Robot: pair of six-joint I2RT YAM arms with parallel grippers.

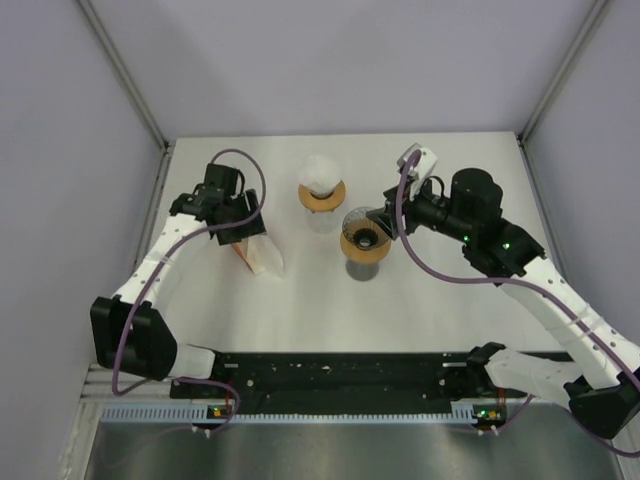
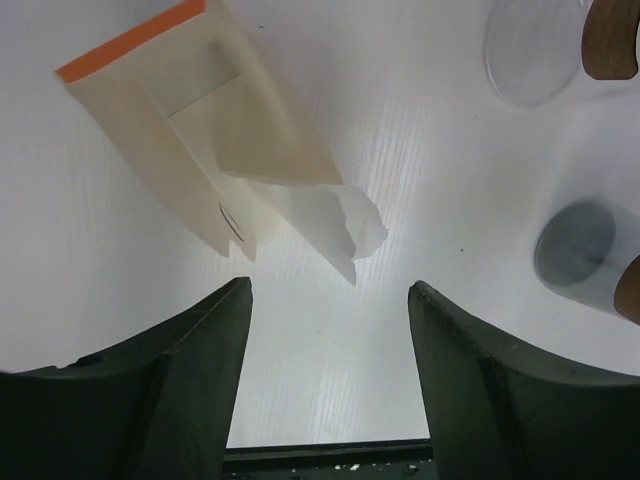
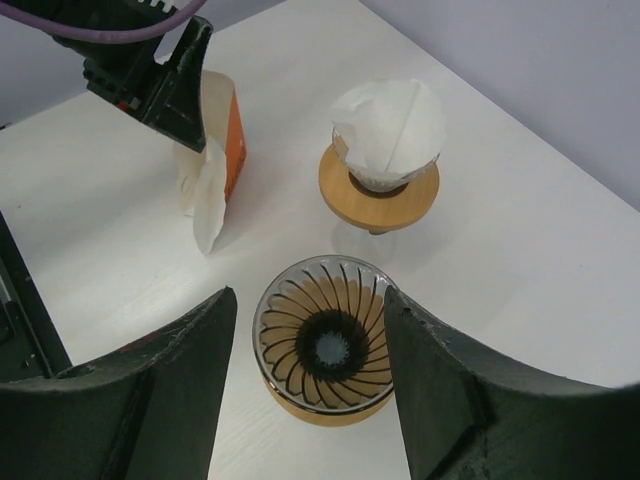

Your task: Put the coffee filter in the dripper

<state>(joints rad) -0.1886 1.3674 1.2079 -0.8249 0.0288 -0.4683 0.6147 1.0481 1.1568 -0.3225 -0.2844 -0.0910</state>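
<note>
A white coffee filter (image 2: 335, 222) sticks half out of a cream packet with an orange edge (image 2: 190, 130), lying on the table at the left (image 1: 268, 262). My left gripper (image 2: 330, 290) hovers just short of it, open, with nothing between its fingers. The empty glass dripper with a wooden collar (image 3: 325, 345) stands mid-table (image 1: 365, 240). My right gripper (image 3: 310, 292) is open, both fingers above the dripper. The right finger looks close to its rim and the left one stands apart.
A second dripper (image 3: 385, 135) with a white filter seated in it stands behind the empty one (image 1: 322, 183). Grey walls close the table on three sides. The black rail with the arm bases (image 1: 330, 375) runs along the near edge.
</note>
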